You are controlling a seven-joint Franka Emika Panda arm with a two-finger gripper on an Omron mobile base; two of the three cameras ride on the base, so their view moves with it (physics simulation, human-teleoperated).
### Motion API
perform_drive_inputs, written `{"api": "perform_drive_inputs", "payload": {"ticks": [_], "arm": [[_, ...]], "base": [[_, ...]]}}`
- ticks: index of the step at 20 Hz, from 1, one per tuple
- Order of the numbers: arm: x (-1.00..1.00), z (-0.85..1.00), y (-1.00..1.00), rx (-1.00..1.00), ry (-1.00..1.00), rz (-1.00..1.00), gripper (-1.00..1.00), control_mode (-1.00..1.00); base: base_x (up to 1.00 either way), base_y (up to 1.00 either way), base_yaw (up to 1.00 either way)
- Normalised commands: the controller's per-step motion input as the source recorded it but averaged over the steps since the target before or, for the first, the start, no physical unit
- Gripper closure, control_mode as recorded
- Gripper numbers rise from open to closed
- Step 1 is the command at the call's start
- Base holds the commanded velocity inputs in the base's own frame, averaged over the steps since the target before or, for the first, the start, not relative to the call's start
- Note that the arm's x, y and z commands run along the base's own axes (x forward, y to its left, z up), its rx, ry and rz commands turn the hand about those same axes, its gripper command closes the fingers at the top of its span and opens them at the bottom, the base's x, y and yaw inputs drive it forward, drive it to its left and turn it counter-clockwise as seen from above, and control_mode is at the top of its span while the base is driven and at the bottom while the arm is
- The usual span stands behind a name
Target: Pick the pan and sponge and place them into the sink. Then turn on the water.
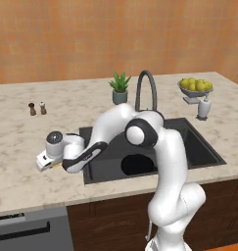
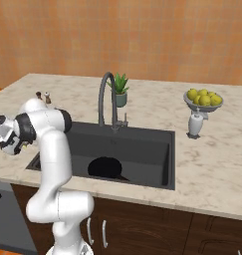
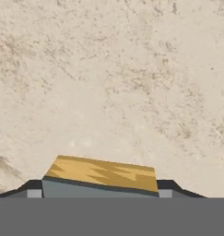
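Note:
The black pan (image 1: pixel 138 164) lies on the floor of the dark grey sink (image 1: pixel 201 149), near its front wall; it also shows as a dark disc (image 2: pixel 105 168) in the basin (image 2: pixel 142 142). My gripper (image 1: pixel 43 163) hangs over the counter left of the sink, level with the basin's front half. In the hand view the sponge (image 3: pixel 102 172) shows its yellow face between the two finger tips, with my gripper (image 3: pixel 100 189) shut on it. A bit of yellow sponge (image 1: pixel 56 165) peeks from under the hand. The arched faucet (image 1: pixel 146 87) stands behind the basin with no stream.
A potted plant (image 1: pixel 120 88) stands behind the faucet. A white soap dispenser (image 1: pixel 203 107) and a bowl of lemons (image 1: pixel 195 87) sit at the right. Two small shakers (image 1: pixel 37 108) stand far left. Marble counter (image 3: pixel 113 78) lies below the hand.

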Motion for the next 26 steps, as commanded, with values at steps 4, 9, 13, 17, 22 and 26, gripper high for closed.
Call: {"api": "perform_drive_inputs", "payload": {"ticks": [4,9,13,17,22,26], "arm": [[-0.07,-0.14,-0.15,0.02,-0.01,-0.15,1.00,-1.00],[-0.21,0.48,-0.17,0.07,-0.02,-0.18,1.00,-1.00],[-0.49,0.97,-0.60,0.15,-0.02,-0.17,1.00,-1.00],[-0.62,0.94,-0.93,0.21,-0.01,-0.21,1.00,-1.00],[-0.50,0.76,-1.00,0.17,0.09,-0.31,1.00,-1.00],[-0.13,0.31,-0.87,0.03,0.33,-0.45,1.00,-1.00]], "base": [[0.00,0.00,0.00],[0.00,0.00,0.00],[0.00,0.00,0.00],[0.00,0.00,0.00],[0.00,0.00,0.00],[0.00,0.00,0.00]]}}
